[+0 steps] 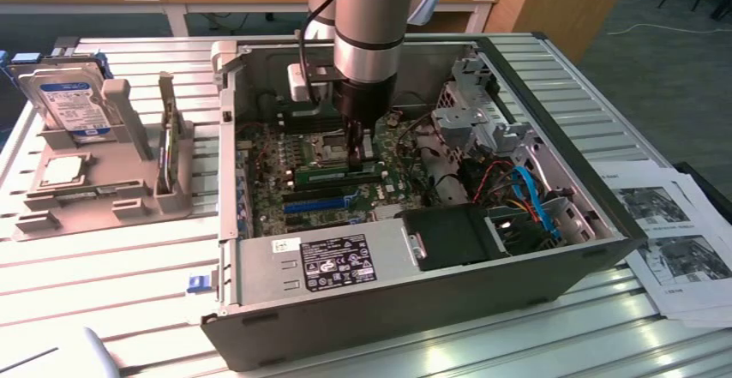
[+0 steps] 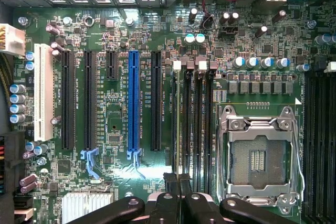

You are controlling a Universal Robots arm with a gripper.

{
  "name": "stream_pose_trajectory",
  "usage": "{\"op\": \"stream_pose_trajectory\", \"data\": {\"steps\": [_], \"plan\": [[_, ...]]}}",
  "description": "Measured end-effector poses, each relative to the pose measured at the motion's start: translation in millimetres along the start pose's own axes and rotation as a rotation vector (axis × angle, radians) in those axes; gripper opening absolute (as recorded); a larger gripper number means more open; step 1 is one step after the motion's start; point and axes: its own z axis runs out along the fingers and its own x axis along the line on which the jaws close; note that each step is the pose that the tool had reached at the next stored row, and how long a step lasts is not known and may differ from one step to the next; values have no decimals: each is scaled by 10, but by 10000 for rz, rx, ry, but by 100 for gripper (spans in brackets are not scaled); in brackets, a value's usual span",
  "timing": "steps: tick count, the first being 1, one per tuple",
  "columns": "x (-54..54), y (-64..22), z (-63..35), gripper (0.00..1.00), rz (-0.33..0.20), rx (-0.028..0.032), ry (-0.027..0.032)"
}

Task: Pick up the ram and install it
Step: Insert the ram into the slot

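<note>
The ram (image 1: 332, 172), a thin green stick, stands on its long edge on the motherboard inside the open computer case (image 1: 400, 301), beside the black memory slots (image 2: 197, 119). My gripper (image 1: 363, 159) reaches straight down into the case and its two black fingers sit pressed together on the stick's upper edge, near the end towards the exterior view's right. In the wrist view my gripper (image 2: 178, 178) hangs over the end of the outermost memory slot. Whether the stick is pushed fully into a slot I cannot tell.
A blue slot strip (image 2: 133, 103) lies beside the memory slots, the processor socket (image 2: 258, 156) on their other side. Cables (image 1: 520, 194), a drive cage (image 1: 475, 104) and the power supply (image 1: 332, 262) crowd the case. A grey stand (image 1: 98, 189) holds a hard drive (image 1: 75, 104). Papers (image 1: 675, 241) lie nearby.
</note>
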Motion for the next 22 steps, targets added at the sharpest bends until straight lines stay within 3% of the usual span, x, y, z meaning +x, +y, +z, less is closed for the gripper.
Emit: {"op": "stream_pose_trajectory", "data": {"steps": [22], "plan": [[0, 1, 82, 11, 0, 19, 3]]}}
